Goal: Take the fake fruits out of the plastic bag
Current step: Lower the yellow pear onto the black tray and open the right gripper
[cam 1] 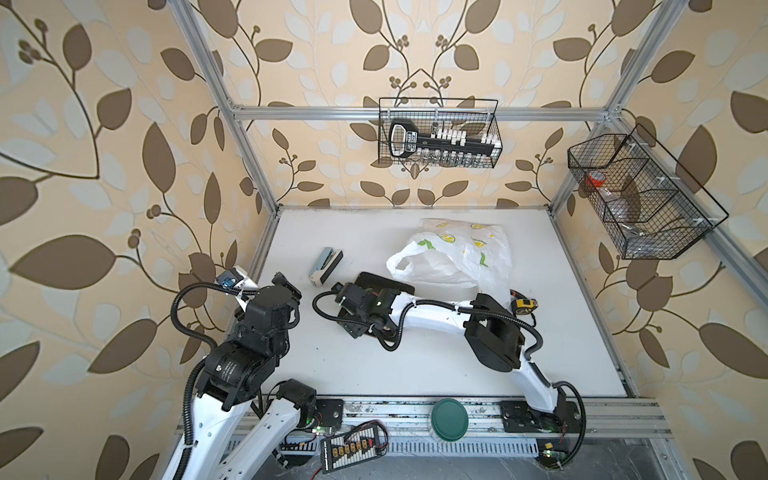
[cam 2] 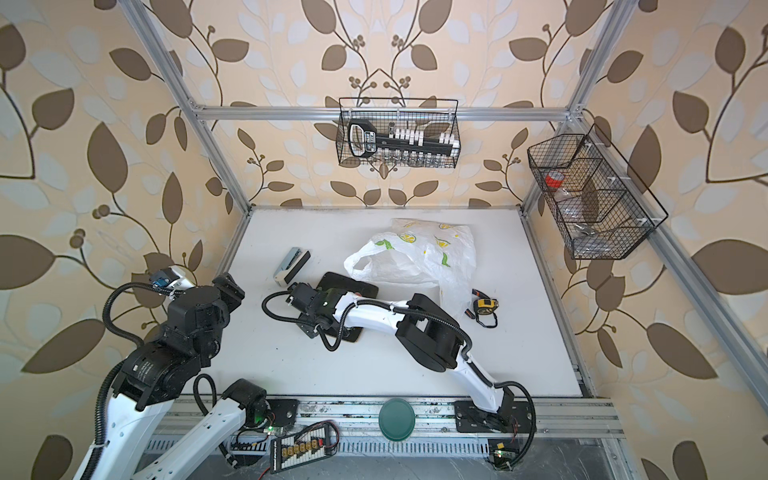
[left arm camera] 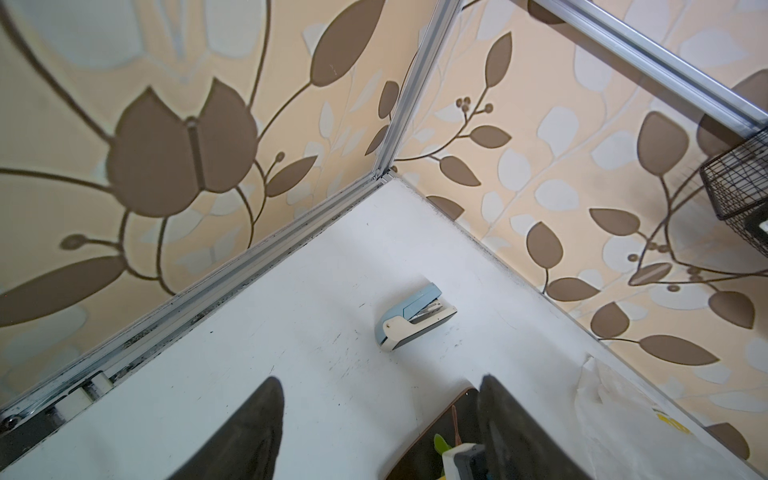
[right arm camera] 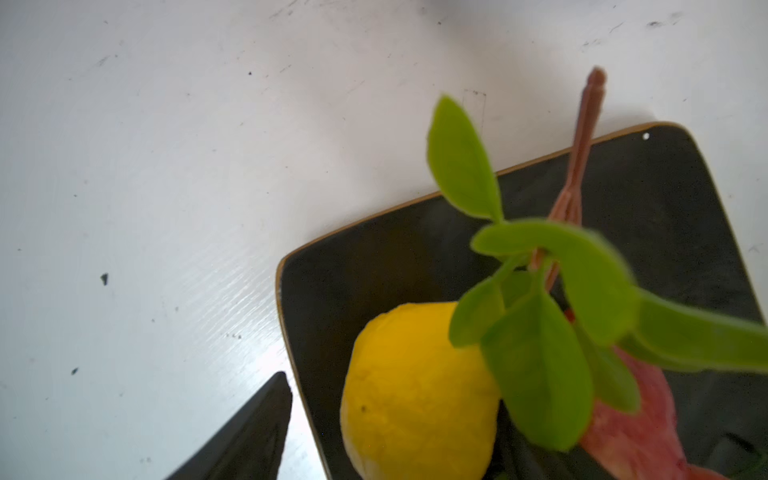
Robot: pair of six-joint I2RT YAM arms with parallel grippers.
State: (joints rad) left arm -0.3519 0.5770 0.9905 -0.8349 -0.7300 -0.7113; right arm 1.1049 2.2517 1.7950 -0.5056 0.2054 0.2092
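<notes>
Right wrist: rounded yellow fruit, flat black plate

links white | joints black | cables black corrugated | LEDs green

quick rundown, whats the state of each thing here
plastic bag: crumpled on the table, ungripped
black plate: holding yellow fruit, red fruit, green leaves
left gripper: open, empty
right gripper: open above the plate, visible finger clear of the yellow fruit
stapler: lying on its side

Nothing legible (all print blurred).
</notes>
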